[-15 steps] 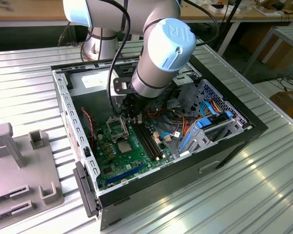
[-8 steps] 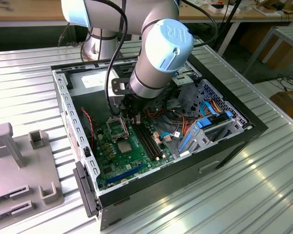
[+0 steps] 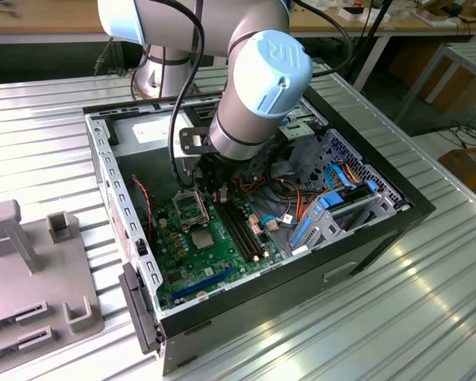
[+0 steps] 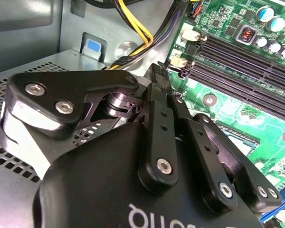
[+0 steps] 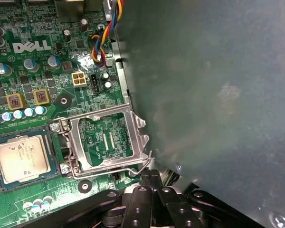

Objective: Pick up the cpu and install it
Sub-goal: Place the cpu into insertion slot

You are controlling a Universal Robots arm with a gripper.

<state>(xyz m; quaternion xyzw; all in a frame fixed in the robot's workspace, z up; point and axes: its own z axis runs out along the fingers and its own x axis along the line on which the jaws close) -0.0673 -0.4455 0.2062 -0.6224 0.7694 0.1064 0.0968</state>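
The cpu (image 5: 21,156), a small silver-grey square, lies flat in its black-edged socket on the green board (image 5: 33,71); the exterior view shows the cpu (image 3: 202,238) as a pale square. Beside it the socket's metal hold-down frame (image 5: 107,140) stands flipped open, with bare green board showing through it. My gripper (image 5: 152,174) is shut with nothing between its fingers. Its tips are right at the thin wire lever (image 5: 143,165) at the edge of that frame, apart from the cpu. In the exterior view my gripper (image 3: 216,194) hangs low inside the case, over the board.
The open computer case (image 3: 119,190) walls in the board on all sides. Long black memory slots (image 4: 247,61) run beside the gripper (image 4: 157,71). Cable bundles (image 4: 142,28) and a blue drive cage (image 3: 333,210) crowd the exterior view's right. Grey fixtures (image 3: 16,238) stand outside the case.
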